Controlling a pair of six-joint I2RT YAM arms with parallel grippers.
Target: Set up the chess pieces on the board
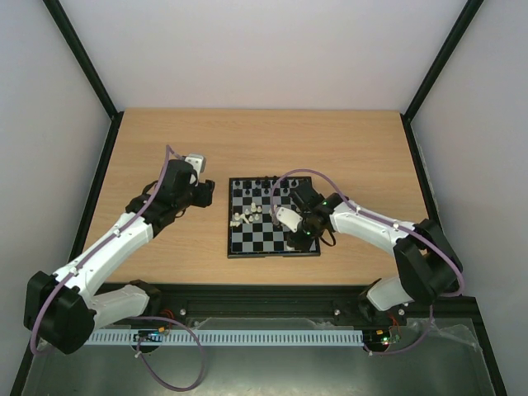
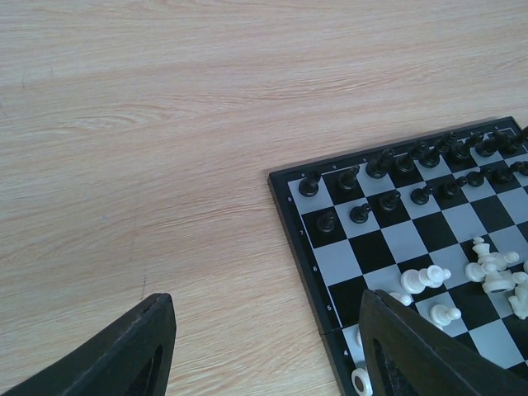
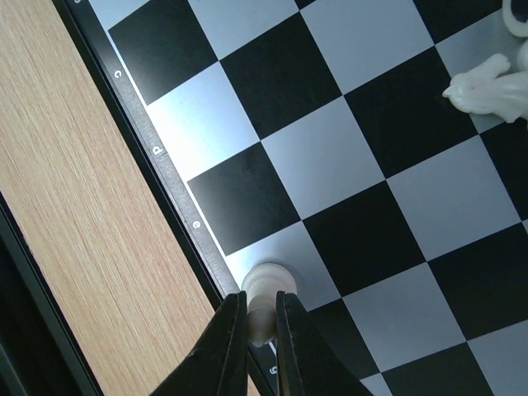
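Observation:
The small checkered board [image 1: 272, 247] lies mid-table. Black chess pieces [image 2: 388, 165] stand in two rows along its far edge. Several white pieces [image 2: 495, 268] lie tumbled in a heap near the board's left middle. My right gripper [image 3: 261, 326] is shut on a cream-white piece [image 3: 268, 285] whose base rests on a pale square at the board's near edge [image 3: 177, 194], between the letters e and g. My left gripper [image 2: 264, 346] hangs open over bare wood just left of the board [image 2: 318, 272], nothing between its fingers. In the top view, the right gripper [image 1: 299, 233] sits over the board's near right part.
The wooden table [image 1: 165, 148] is framed by black rails and white walls. A black strip [image 3: 25, 272] borders the table's near edge beside the board. A white piece [image 2: 360, 380] lies by the left gripper's right finger [image 2: 412, 355].

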